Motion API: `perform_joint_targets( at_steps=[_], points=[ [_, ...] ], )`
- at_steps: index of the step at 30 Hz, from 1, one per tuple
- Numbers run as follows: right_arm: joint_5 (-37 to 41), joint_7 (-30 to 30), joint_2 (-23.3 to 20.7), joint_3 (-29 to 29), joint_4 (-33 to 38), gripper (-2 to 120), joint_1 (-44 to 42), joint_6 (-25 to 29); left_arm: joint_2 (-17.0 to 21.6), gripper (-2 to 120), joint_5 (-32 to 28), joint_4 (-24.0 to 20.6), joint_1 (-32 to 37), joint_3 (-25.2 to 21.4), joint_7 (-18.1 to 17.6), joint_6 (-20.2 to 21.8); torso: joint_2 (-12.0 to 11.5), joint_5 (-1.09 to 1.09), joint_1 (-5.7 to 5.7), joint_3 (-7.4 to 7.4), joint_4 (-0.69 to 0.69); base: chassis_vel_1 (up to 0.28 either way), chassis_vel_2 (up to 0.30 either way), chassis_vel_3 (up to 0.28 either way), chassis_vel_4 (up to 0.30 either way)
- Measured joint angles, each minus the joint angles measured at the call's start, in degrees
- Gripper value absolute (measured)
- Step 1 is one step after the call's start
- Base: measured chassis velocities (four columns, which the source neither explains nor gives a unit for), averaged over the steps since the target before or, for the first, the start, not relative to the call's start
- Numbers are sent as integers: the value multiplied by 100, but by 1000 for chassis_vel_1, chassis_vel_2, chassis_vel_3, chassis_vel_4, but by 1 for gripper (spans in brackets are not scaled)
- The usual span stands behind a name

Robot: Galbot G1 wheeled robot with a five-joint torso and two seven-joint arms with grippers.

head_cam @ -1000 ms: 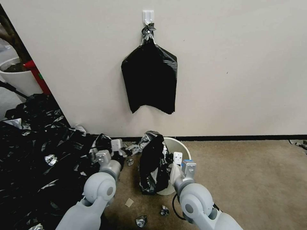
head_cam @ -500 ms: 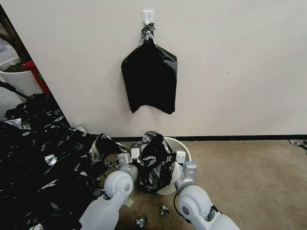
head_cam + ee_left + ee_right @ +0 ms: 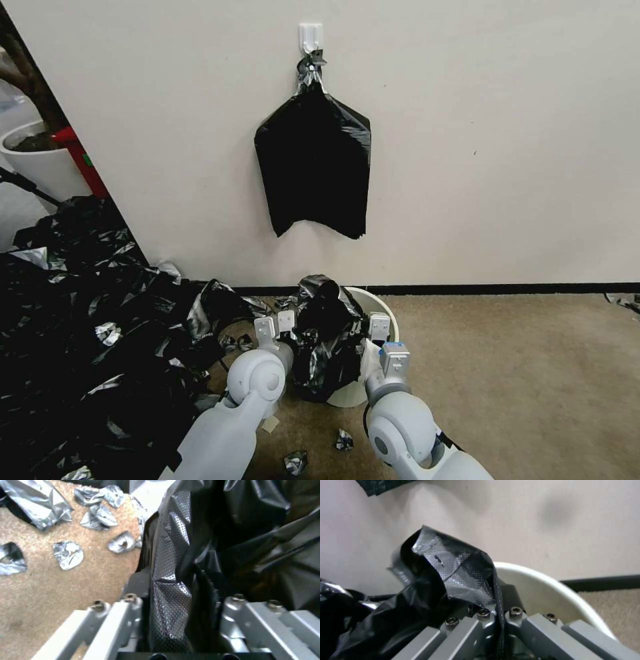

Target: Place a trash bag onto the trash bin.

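Since a second ago the left gripper (image 3: 285, 325) has swung in from the heap of black bags (image 3: 73, 333) on the robot's left and now sits against the left side of the trash bag (image 3: 327, 340). In the left wrist view its fingers (image 3: 133, 605) stand apart with a thick fold of the textured black film running up between them; they are not pressed together on it. The right gripper (image 3: 375, 328) is at the bag's right side over the trash bin (image 3: 383, 310), barely shifted. In the right wrist view its fingers (image 3: 483, 615) are closed on a thin edge of the bag, which rises in a crumpled peak above them.

The bag hangs bunched over the left part of the cream-white bin's mouth, draping down its front, while the rim's right side is bare. The bin stands on tan carpet (image 3: 520, 373) near the wall. A flat stack of black bags (image 3: 313, 167) hangs from a wall hook above. Small torn scraps (image 3: 68, 555) lie on the carpet beside the bin.
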Motion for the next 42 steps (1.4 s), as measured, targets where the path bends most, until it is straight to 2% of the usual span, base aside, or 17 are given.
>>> perform_joint_targets(
  at_steps=[4,5,7,9,10,13,14,17,21,23,24,27,30,31,33,38,42],
  points=[
    [-322,-127,-58,111,-80,0,5,274,99,11,27,-134,122,-30,22,-36,-1,-2,0,1,-1,0,0,0,0],
    [-322,-127,-58,111,-80,0,5,274,99,11,27,-134,122,-30,22,-36,-1,-2,0,1,-1,0,0,0,0],
    [-458,-256,-141,240,-101,0,22,466,210,3,323,-213,264,-77,366,-190,-2,-3,1,2,-2,0,0,0,0],
    [-441,-341,-248,338,-89,0,55,522,329,3,732,-304,389,-88,719,-286,-2,-4,1,2,-3,0,0,0,0],
    [-441,-341,-248,338,-89,0,55,522,329,3,732,-304,389,-88,719,-286,-2,-4,1,2,-3,0,0,0,0],
    [-206,-431,-450,448,-12,0,100,484,486,3,1348,-445,540,-162,1266,-398,-2,-4,1,2,-4,0,0,0,0],
    [-206,-431,-450,448,-12,0,100,484,486,3,1348,-445,540,-162,1266,-398,-2,-4,1,2,-4,0,0,0,0],
    [535,-469,-730,635,141,0,175,13,652,3,1758,-640,681,-357,1828,-510,-2,-1,1,2,-2,0,0,0,0],
    [1171,-358,-898,842,168,0,245,-471,728,3,1868,-741,751,-480,2093,-698,-2,0,1,2,-1,0,0,0,0],
    [1950,-112,-1074,1031,190,0,250,-927,759,3,1866,-833,785,-604,2258,-1040,-2,0,1,2,-1,0,0,0,0],
    [1950,-112,-1074,1031,190,0,250,-927,759,3,1866,-833,785,-604,2258,-1040,-2,0,1,2,-1,0,0,0,0],
    [2799,39,-1205,1214,249,0,74,-1275,686,3,1703,-854,782,-733,2467,-1567,-2,0,1,1,-2,0,0,0,0],
    [3177,84,-1222,1241,344,0,-64,-1343,626,3,1598,-830,760,-761,2507,-1904,-2,1,1,1,-1,0,0,0,0],
    [3542,91,-1218,1235,488,0,-206,-1347,550,3,1500,-772,715,-778,2509,-2246,-2,1,1,1,-1,0,0,0,0],
    [4047,83,-1115,1176,837,0,-479,-1247,435,3,1377,-696,654,-780,2407,-2557,-2,-2,1,1,-2,0,0,0,0],
    [4238,105,-839,979,1222,0,-852,-1129,299,3,1288,-621,588,-818,2201,-2686,-2,-1,1,0,-2,0,0,0,0],
    [3562,235,-695,616,1328,9,-1137,-1173,220,3,1260,-593,531,-814,2011,-2673,-2,-2,0,0,-1,0,0,0,0]
  ],
)
